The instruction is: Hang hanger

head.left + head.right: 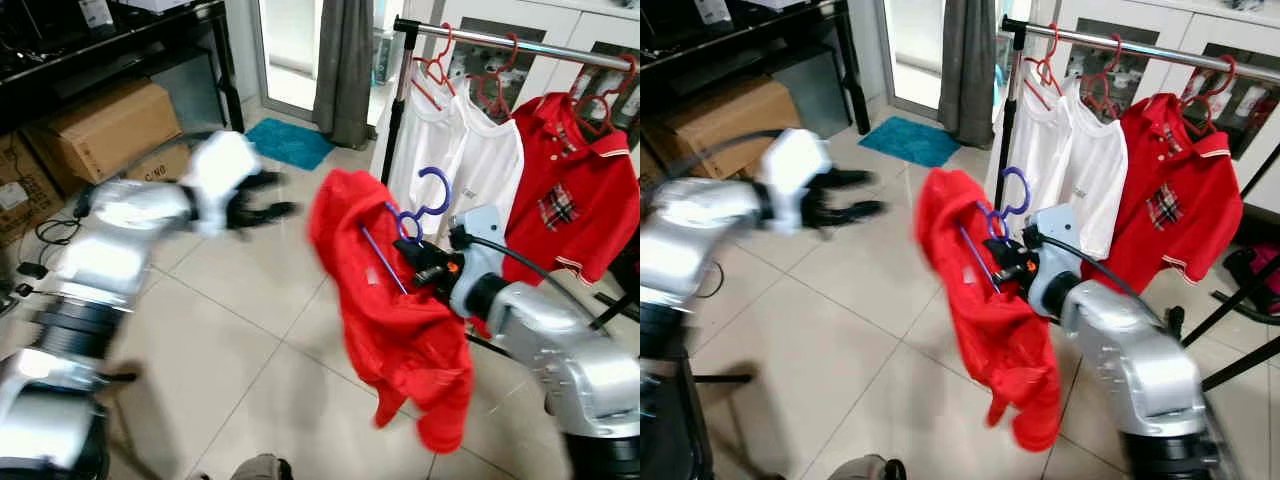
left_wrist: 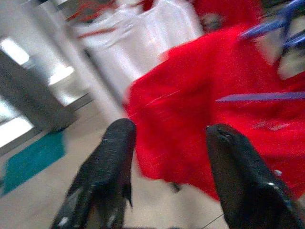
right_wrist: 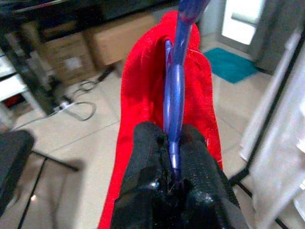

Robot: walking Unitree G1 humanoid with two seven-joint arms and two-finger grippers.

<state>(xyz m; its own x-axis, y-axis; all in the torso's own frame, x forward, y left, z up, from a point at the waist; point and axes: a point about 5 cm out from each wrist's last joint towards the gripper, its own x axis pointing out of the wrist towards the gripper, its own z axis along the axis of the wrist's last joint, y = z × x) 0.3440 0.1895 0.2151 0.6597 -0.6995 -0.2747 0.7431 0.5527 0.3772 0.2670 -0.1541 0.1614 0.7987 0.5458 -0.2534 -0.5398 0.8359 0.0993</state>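
Note:
My right gripper (image 1: 418,262) is shut on a purple hanger (image 1: 425,205) that carries a red shirt (image 1: 390,310). The shirt droops below the hanger, in front of the clothes rail (image 1: 520,42). In the right wrist view the purple hanger (image 3: 175,86) runs up from between the fingers (image 3: 147,157) with the red shirt (image 3: 143,109) draped around it. My left gripper (image 1: 272,198) is open and empty, held out to the left of the shirt, a short gap away. In the left wrist view its fingers (image 2: 112,157) point at the red shirt (image 2: 200,114).
Two white shirts (image 1: 470,150) and a red polo (image 1: 565,190) hang on red hangers on the rail. Cardboard boxes (image 1: 105,125) sit under a black desk at the left. A teal mat (image 1: 290,142) and a grey curtain (image 1: 345,70) lie behind. Tiled floor (image 1: 240,300) spreads below.

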